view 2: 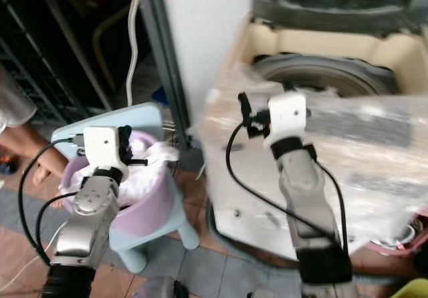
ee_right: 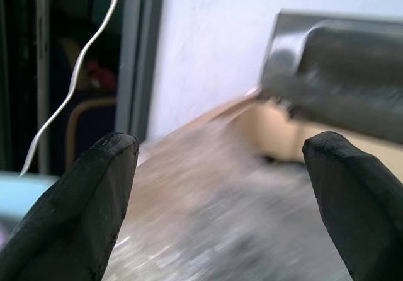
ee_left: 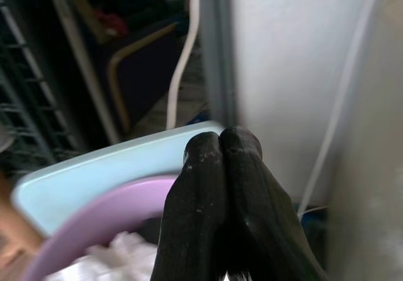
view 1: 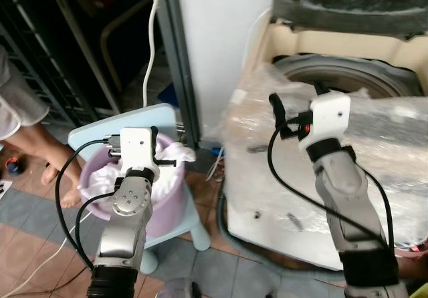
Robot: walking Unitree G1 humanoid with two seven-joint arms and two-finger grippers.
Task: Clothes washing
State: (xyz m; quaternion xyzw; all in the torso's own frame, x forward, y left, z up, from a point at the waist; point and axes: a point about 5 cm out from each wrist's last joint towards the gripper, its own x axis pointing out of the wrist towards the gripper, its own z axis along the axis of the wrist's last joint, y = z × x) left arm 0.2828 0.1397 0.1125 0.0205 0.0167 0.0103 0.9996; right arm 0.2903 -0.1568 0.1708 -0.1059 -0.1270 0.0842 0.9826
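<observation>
Black fingers of my left gripper (ee_left: 220, 161) are pressed together, empty, poised over the lilac basin (view 1: 164, 204). White clothes (view 1: 175, 156) lie in that basin, just below and beside this gripper. My right gripper (ee_right: 220, 186) is spread wide, holding nothing, above the plastic-wrapped washing machine (view 1: 374, 137). Basin rests on a pale blue stool (view 1: 100, 132). A person's legs (view 1: 40, 152) stand at far left.
</observation>
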